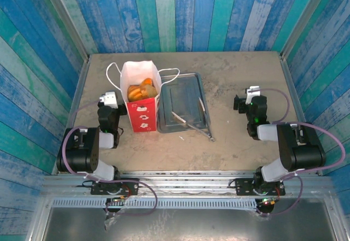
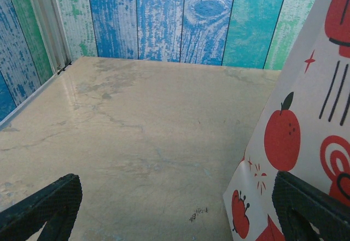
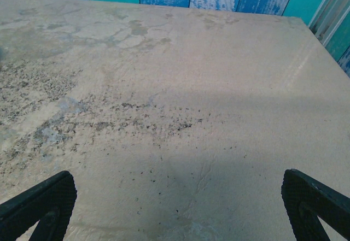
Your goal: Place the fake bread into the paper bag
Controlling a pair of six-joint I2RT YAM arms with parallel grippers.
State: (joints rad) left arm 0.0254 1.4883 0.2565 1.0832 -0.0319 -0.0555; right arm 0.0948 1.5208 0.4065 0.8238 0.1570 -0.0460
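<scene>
The paper bag (image 1: 141, 110) stands upright at the left of the table, white above and red below, with cord handles. Several golden-brown pieces of fake bread (image 1: 141, 90) lie inside its open top. My left gripper (image 1: 109, 102) rests just left of the bag, open and holding nothing. In the left wrist view the bag's printed side (image 2: 304, 115) rises close by the right finger (image 2: 309, 208), and the left gripper (image 2: 176, 189) frames bare tabletop. My right gripper (image 1: 252, 100) sits far to the right, apart from the bag. In its wrist view the right gripper (image 3: 176, 182) stands open over bare table.
A grey metal tray (image 1: 169, 96) lies right of the bag, with metal tongs (image 1: 192, 124) across its near edge and onto the table. Blue and green plank walls (image 1: 180, 11) enclose the table on three sides.
</scene>
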